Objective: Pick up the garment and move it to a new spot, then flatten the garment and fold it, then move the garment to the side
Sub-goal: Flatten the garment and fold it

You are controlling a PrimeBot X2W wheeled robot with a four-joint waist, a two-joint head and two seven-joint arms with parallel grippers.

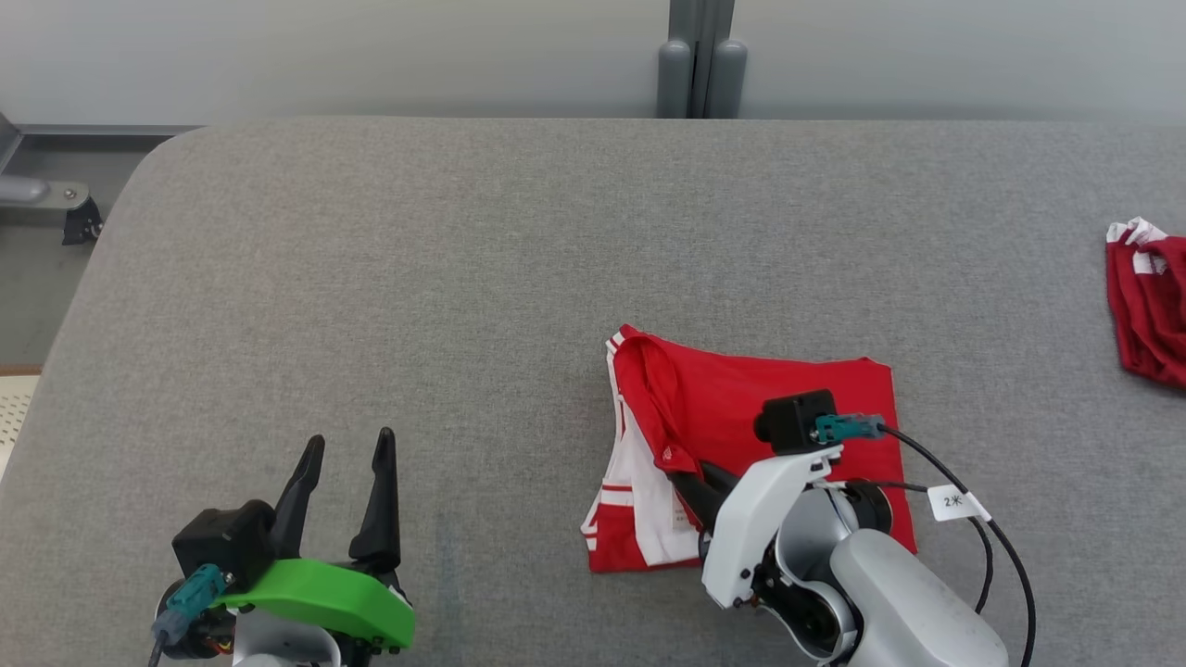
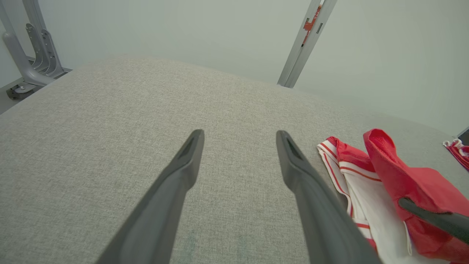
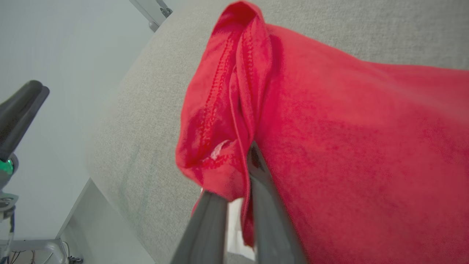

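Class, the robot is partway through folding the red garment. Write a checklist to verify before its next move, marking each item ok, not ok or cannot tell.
1. Right hand shut on a fold of the garment: ok.
2. Grip takes just one layer: cannot tell; cloth bunches over the fingers.
3. Left hand open and apart from the garment: ok.
4. Garment lying flat: not ok; its left edge is bunched and lifted.
5. Second red garment, at the right edge of the table, lies apart from this one: ok.
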